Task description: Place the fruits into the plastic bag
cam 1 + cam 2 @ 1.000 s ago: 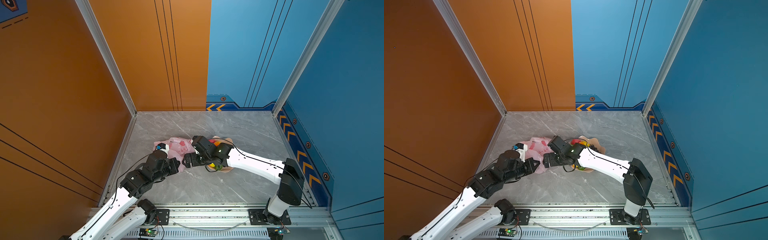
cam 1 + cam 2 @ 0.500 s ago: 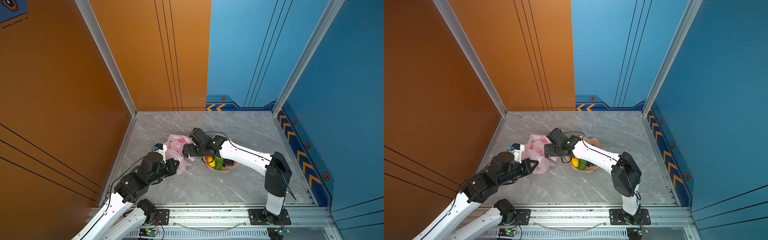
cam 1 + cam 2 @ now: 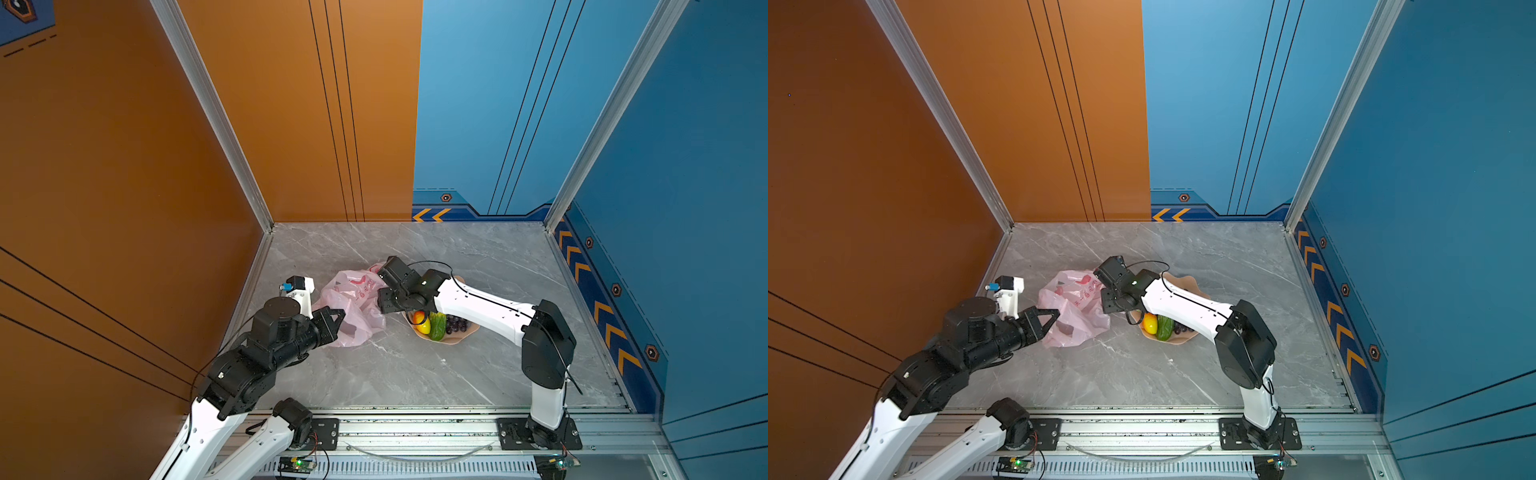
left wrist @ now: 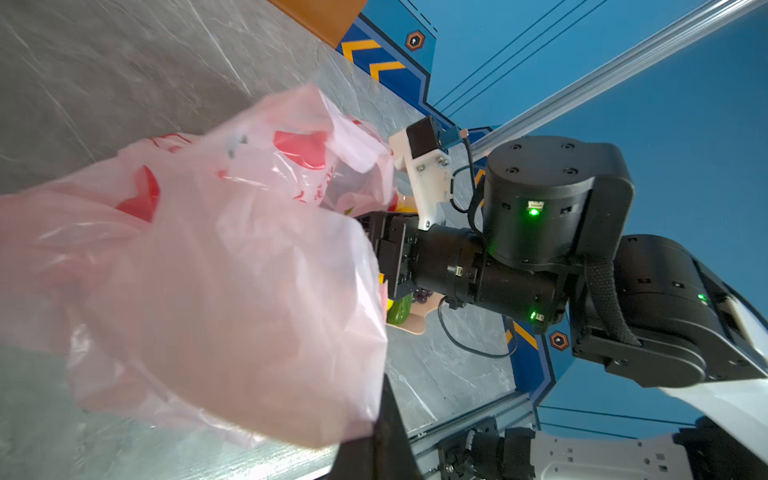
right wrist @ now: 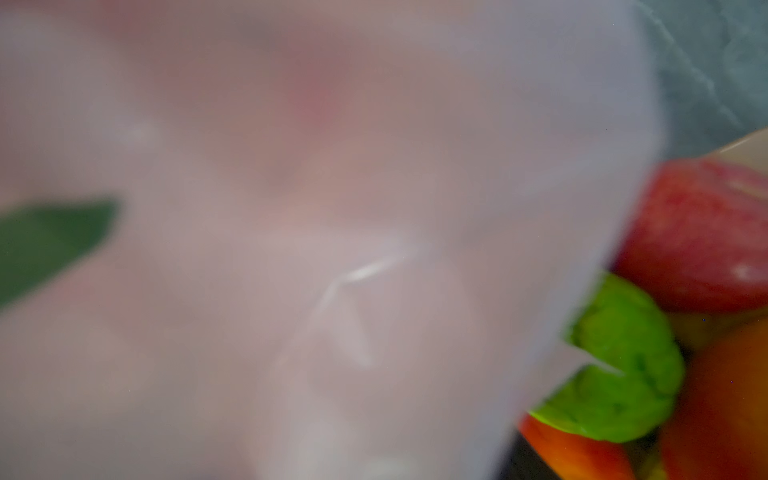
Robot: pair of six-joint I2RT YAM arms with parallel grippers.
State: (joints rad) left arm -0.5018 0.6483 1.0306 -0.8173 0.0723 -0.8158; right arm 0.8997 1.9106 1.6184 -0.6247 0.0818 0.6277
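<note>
- Pinching the near edge of the pink plastic bag (image 3: 353, 299), the left gripper (image 3: 338, 318) is clamped tight on the thin film. In the left wrist view it holds that edge up above the grey table (image 3: 415, 374).
- The right gripper (image 3: 380, 301) is pushed against the bag's far side, next to the bowl (image 3: 453, 338). Its fingertips are lost in the plastic, and I cannot tell whether they are spread or closed.
- The bag lies crumpled between the two arms, left of the bowl and close to it in both top views.
- The fruits (image 3: 436, 326) are heaped in the peach bowl. A yellow-red mango (image 3: 423, 326), a green cucumber (image 3: 437, 326) and purple grapes (image 3: 456, 324) show beneath the right arm.
- Blurred pink film covers most of the right wrist view. At its edge a red apple (image 5: 698, 237) rests against a bright green fruit (image 5: 627, 365).
</note>
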